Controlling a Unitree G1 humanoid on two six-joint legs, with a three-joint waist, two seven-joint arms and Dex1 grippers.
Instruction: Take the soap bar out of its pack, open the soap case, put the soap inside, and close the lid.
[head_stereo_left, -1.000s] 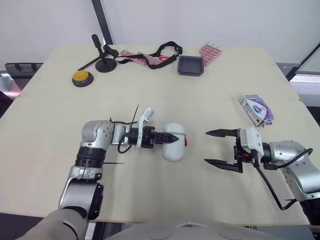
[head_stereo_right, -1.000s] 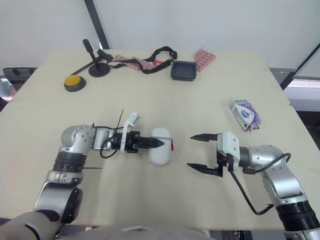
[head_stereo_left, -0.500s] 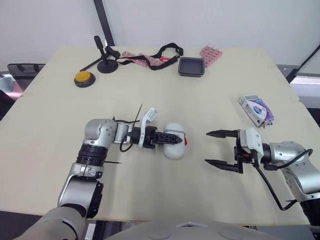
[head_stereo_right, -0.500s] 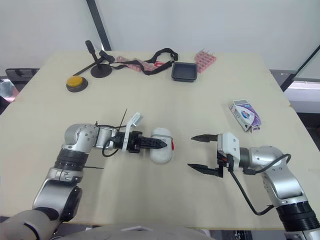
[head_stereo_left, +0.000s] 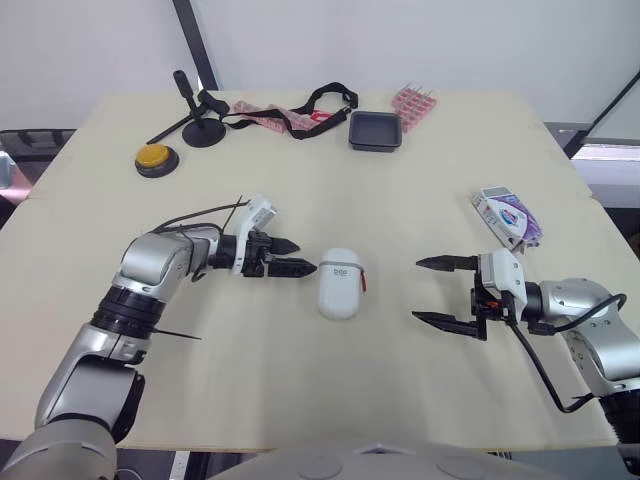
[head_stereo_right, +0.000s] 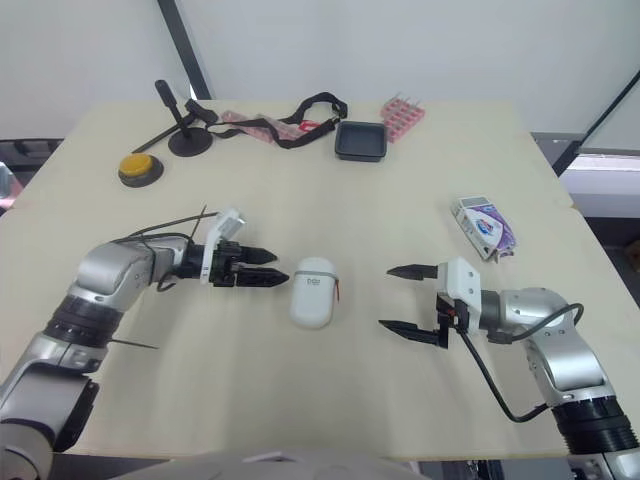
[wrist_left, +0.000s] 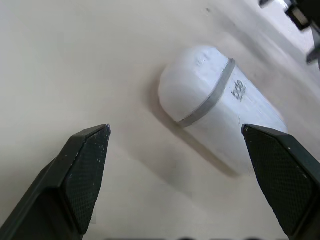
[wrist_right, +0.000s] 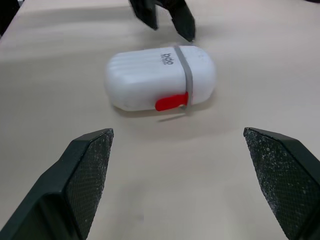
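Note:
The white oval soap case (head_stereo_left: 340, 283) with a red latch (wrist_right: 170, 102) lies shut on the table's middle, free of both grippers. My left gripper (head_stereo_left: 297, 256) is open just to its left, fingertips pointing at the case with a small gap. My right gripper (head_stereo_left: 418, 290) is wide open to the case's right, a hand's width away and facing it. The soap pack (head_stereo_left: 508, 217), a white and purple box, lies near the table's right edge, beyond my right gripper. The left wrist view has the case (wrist_left: 220, 105) ahead, between the spread fingers.
At the far side of the table stand a black tray (head_stereo_left: 375, 130), a pink rack (head_stereo_left: 417, 101), a black strap (head_stereo_left: 300, 108), a small black stand (head_stereo_left: 200, 125) and a yellow button (head_stereo_left: 154, 158). Bare tabletop surrounds the case.
My left gripper has pulled back to the left off the soap case and opened. The case now lies alone. My right gripper has held still.

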